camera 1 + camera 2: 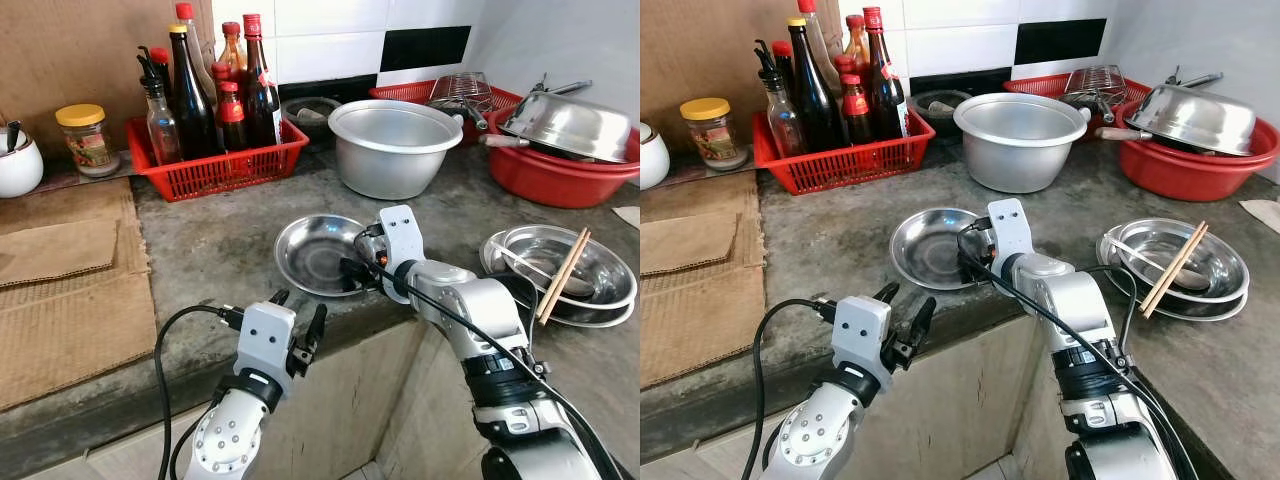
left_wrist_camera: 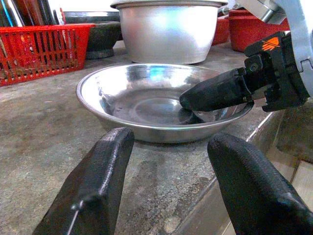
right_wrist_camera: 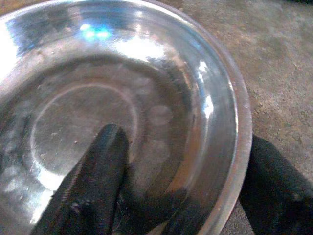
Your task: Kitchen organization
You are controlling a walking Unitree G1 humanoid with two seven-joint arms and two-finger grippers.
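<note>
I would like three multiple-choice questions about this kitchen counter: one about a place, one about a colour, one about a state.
1. Where do the chopsticks lie?
A. across the stacked steel plates
B. in the red basket
C. in the aluminium pot

2. What colour is the bottle basket?
A. blue
B. red
C. white

3. How does the right gripper stand at the steel dish?
A. far above it
B. one finger inside the rim, one outside
C. under the counter

Answers: 1 A, they rest diagonally on the plates; 2 B, its mesh is red; 3 B, the right wrist view shows the fingers straddling the rim.
</note>
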